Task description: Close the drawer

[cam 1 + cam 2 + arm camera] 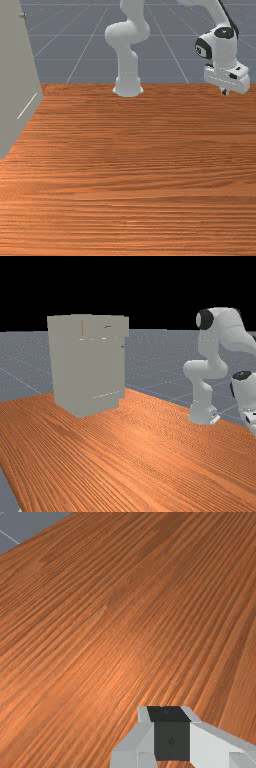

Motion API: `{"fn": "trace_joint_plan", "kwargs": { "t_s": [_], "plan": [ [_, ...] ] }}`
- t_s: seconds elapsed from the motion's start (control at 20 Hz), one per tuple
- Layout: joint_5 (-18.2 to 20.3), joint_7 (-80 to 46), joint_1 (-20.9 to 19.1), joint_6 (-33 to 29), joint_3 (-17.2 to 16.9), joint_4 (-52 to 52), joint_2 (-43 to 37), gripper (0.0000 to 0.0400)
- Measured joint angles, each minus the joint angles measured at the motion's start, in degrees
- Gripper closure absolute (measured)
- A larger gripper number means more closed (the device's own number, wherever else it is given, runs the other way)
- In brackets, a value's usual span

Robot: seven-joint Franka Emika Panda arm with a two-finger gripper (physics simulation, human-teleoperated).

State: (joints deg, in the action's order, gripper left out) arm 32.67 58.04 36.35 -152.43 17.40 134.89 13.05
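Jaws closed narrow above streaky orange-brown tabletop point(135, 160), with pale-lined grey floor point(75, 52) and black backdrop point(125, 286) beyond.

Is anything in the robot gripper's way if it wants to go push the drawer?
Nothing that I can see. The gripper is at the front view's right. What looks like the drawer juts out at the top of the cabinet, across the table.
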Motion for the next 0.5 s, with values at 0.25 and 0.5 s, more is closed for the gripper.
{"fn": "trace_joint_plan", "kwargs": {
  "t_s": [0.25, 0.5],
  "plan": [
    [-15.5, -0.7, -1.5, -5.0, -7.4, -37.3, 35.1, 0.0335],
    [-15.7, -10.1, -2.4, 6.8, -11.8, -50.6, 39.4, 0.0395]
  ]
}}
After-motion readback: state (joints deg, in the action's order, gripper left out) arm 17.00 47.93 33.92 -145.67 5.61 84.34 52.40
